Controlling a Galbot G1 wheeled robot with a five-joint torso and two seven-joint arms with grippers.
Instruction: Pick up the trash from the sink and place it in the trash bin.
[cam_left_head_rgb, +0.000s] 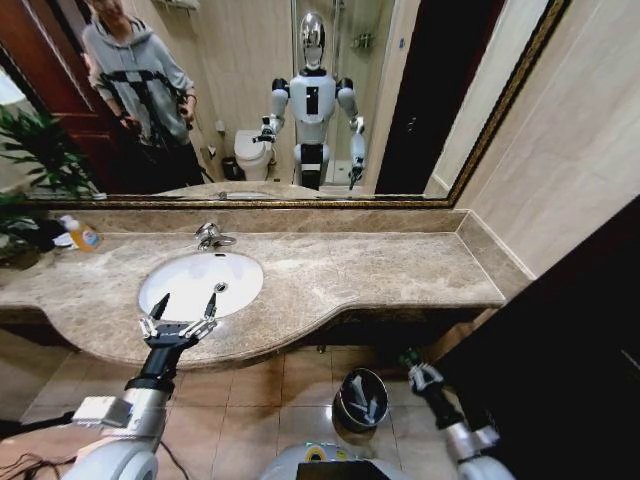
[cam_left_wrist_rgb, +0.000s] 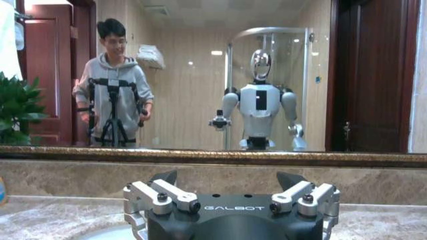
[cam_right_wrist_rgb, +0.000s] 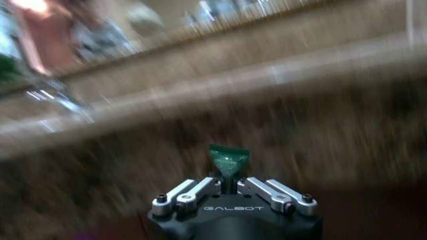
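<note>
White oval sink with chrome faucet, set in brown marble countertop; orange soap bottle at far left. Left gripper, fingers spread, over the sink's near rim. Black trash bin on tiled floor, items inside; right gripper just beside it, holding something small and green.

A white sink is set in a mottled brown marble countertop beside a chrome faucet. A glossy black trash bin is seen on tan floor tiles. A green item is pinched in the black-and-silver right gripper.
</note>
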